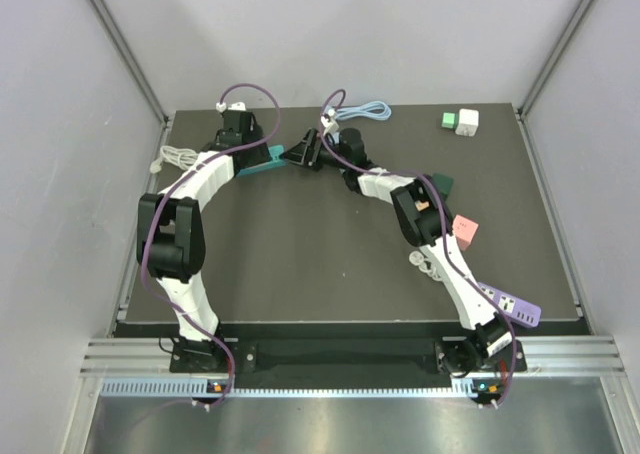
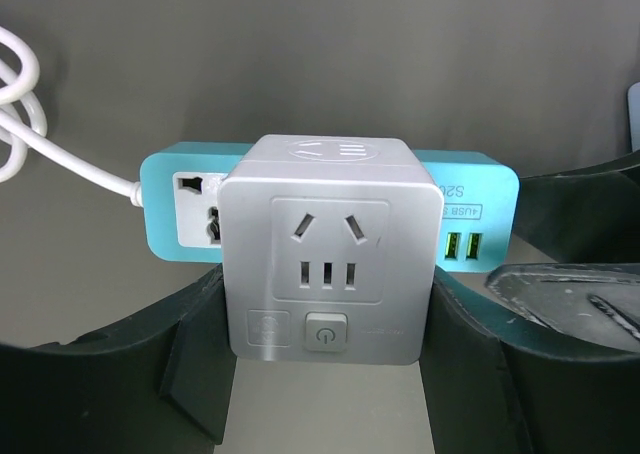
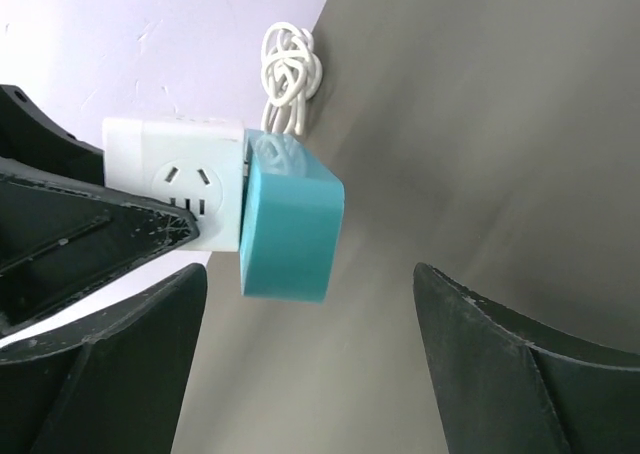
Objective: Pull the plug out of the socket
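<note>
My left pincer (image 2: 328,296) clamps the one cube plug (image 2: 330,244) on the one teal socket strip (image 2: 490,189); its print is unreadable. My right pincer (image 3: 310,274) gapes near that strip.

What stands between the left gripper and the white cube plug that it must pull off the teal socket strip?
Nothing visible does. The left gripper has its fingers on either side of the white cube plug, seemingly touching both sides. The plug sits on the teal socket strip.
</note>
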`<state>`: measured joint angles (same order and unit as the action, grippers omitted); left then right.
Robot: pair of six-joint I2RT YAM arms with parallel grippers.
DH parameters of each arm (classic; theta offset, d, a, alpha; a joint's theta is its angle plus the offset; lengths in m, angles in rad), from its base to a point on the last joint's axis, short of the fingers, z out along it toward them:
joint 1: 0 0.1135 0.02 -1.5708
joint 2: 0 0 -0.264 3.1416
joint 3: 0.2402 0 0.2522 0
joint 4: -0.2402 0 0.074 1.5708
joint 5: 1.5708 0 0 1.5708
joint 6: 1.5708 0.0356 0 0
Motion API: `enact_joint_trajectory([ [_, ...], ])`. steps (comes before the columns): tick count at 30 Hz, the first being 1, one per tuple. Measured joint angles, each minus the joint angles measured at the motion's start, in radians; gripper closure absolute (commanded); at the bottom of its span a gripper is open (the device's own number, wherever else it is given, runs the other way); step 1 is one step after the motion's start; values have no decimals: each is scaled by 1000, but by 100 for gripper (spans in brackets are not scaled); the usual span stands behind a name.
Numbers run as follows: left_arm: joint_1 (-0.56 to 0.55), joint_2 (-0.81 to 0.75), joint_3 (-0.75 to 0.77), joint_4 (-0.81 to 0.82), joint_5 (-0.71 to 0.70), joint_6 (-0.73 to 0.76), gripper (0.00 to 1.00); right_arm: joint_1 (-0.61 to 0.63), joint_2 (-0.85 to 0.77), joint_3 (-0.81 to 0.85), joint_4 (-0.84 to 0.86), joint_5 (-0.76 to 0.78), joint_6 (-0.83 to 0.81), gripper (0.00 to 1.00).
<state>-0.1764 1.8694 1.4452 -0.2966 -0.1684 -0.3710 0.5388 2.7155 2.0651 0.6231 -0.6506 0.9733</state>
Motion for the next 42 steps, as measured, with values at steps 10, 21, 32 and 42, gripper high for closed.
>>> enact_joint_trajectory([
  [10, 0, -10, -14, 6, 40, -25, 100, 23, 12, 27, -3, 20, -6, 24],
  [21, 0, -75, -75, 4, 52, -27, 100, 41, 12, 45, 28, 21, -31, 59],
  [32, 0, -85, -106, 21, 42, -75, 100, 50, 9, 131, -175, 57, -116, 100],
  [42, 42, -93, -159, 72, 78, -133, 100, 83, 5, 294, -561, 193, -203, 100],
])
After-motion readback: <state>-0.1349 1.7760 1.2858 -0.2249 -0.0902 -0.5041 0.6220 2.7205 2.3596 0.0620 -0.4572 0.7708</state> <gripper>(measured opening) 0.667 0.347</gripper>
